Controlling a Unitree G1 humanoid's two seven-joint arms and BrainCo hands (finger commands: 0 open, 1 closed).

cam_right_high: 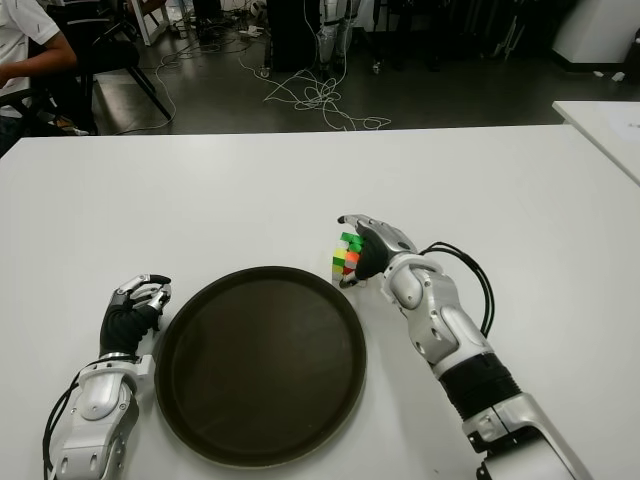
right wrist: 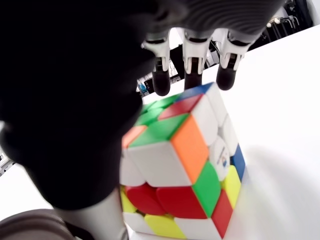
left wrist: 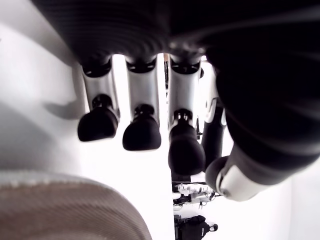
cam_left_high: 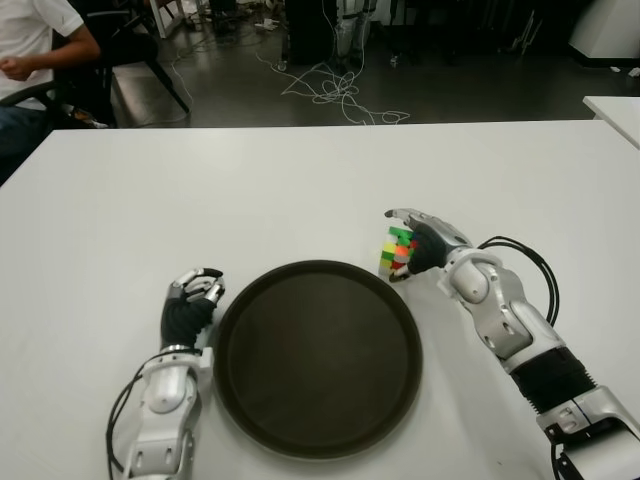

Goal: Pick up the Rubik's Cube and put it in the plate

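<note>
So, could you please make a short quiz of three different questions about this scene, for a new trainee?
1. True or false: the Rubik's Cube already lies inside the plate.
2. Which hand is at the cube?
A. left hand
B. right hand
3. Fill in: the plate shows between the two ____.

Key: 1 false, it is just past the plate's rim on the white table; 2 B; 3 hands.
</note>
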